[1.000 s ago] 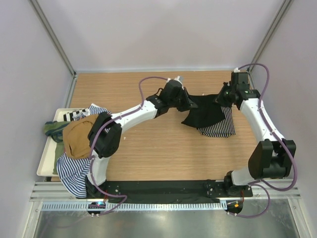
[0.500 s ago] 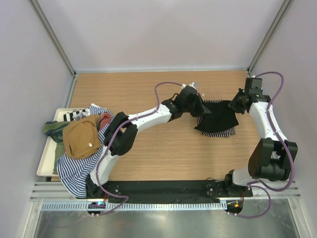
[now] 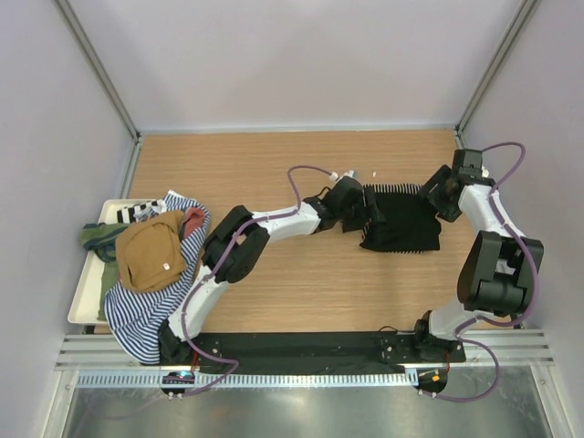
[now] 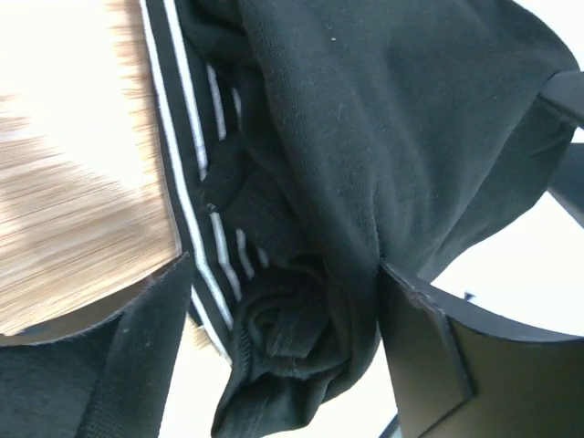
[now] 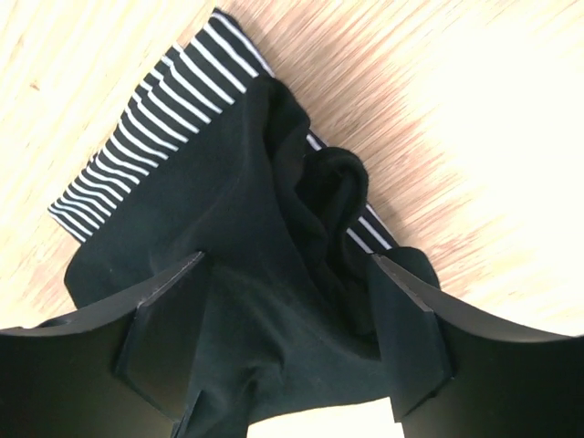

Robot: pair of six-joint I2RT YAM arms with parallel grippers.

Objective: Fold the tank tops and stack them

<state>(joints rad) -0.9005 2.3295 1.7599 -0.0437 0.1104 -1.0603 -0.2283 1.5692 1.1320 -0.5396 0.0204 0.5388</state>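
Note:
The plain black tank top [image 3: 401, 219] lies folded on the finely black-and-white striped tank top [image 3: 394, 189], at the table's right middle. My left gripper [image 3: 363, 212] is at the stack's left edge, open, with bunched black cloth [image 4: 383, 119] lying loose between its fingers [image 4: 137, 356] over the striped cloth [image 4: 187, 182]. At the stack's right edge my right gripper [image 3: 440, 193] is open too. Its fingers [image 5: 411, 328] straddle the black top [image 5: 210, 246], and the striped top [image 5: 146, 155] shows beyond it.
A white tray [image 3: 82, 306] at the left edge holds a heap of tops: tan [image 3: 151, 251], blue-and-white striped [image 3: 137, 315], green [image 3: 99, 235]. Bare wooden table [image 3: 301, 292] lies between the heap and the stack. Walls and frame posts close in the back and sides.
Both arms carried the black top to the right and lowered it onto the striped one. Both grippers then went from shut to open, letting go of it.

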